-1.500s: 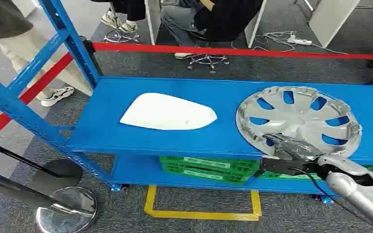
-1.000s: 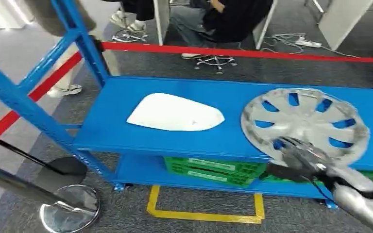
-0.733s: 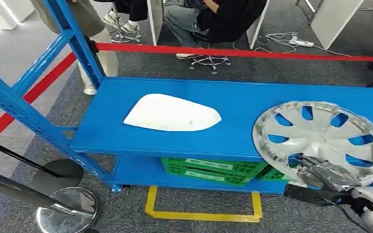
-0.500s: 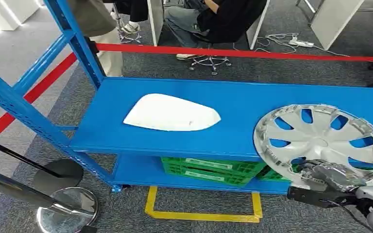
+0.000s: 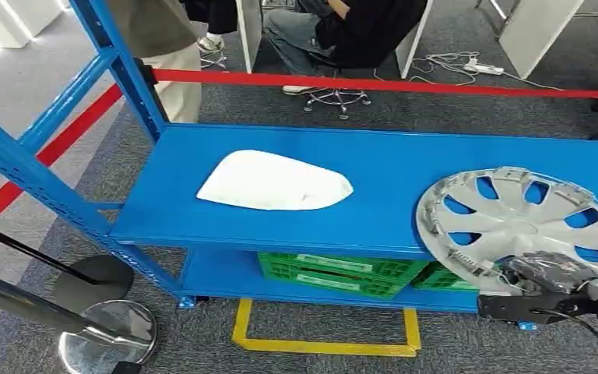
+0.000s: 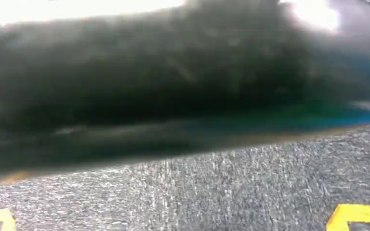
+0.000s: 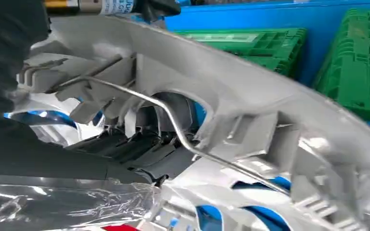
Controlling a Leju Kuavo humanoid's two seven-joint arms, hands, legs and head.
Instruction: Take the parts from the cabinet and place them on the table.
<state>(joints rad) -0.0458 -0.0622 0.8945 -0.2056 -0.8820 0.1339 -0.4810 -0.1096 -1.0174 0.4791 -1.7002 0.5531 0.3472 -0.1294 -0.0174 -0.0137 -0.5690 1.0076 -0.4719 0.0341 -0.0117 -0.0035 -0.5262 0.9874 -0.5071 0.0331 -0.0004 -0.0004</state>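
Nearest to us, our right hand (image 5: 549, 273) grips the hubcap (image 5: 525, 226) by its near rim, fingers (image 7: 125, 144) tucked into the back of it among the clips and the wire ring. The hubcap is tilted, its near edge past the front lip of the shelf (image 5: 405, 167) and hanging over the lower level, its far part over the blue top. Our left hand we cannot judge: its wrist view is a dark blur above grey carpet (image 6: 250, 192) with yellow tape marks (image 6: 359, 214), so whether it is released or clenched we cannot tell.

Below the hubcap, on the lower level, sit green crates (image 5: 335, 273); the right wrist view shows them just behind the rim. On the floor in front lies a yellow tape outline (image 5: 323, 339), and to our left a chrome stanchion base (image 5: 109, 335).

Further back on the top level lies the white cover (image 5: 272, 183), well apart from the hubcap.

Beyond the shelf a red barrier tape (image 5: 374, 83) runs across. Behind it a person sits on a chair (image 5: 335, 97), and another stands by the blue post (image 5: 121, 62).
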